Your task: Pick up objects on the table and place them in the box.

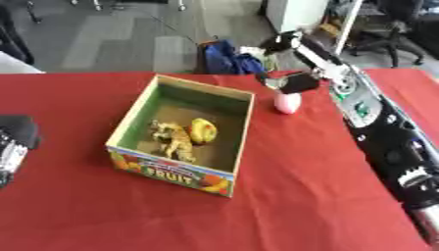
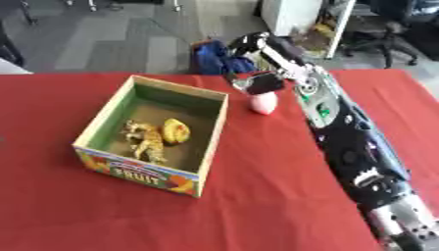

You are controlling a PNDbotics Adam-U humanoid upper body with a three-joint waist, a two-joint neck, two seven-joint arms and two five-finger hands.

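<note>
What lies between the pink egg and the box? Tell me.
Only bare red tablecloth lies between the pink egg and the box, seen in the left eye view. The right hand is just above the egg.

The right arm is mostly black, with silver joints and small green markings on its panels. The right hand is black with pale parts. At the left edge a black and white part shows.

both head eyes look down, sharing box and table.
</note>
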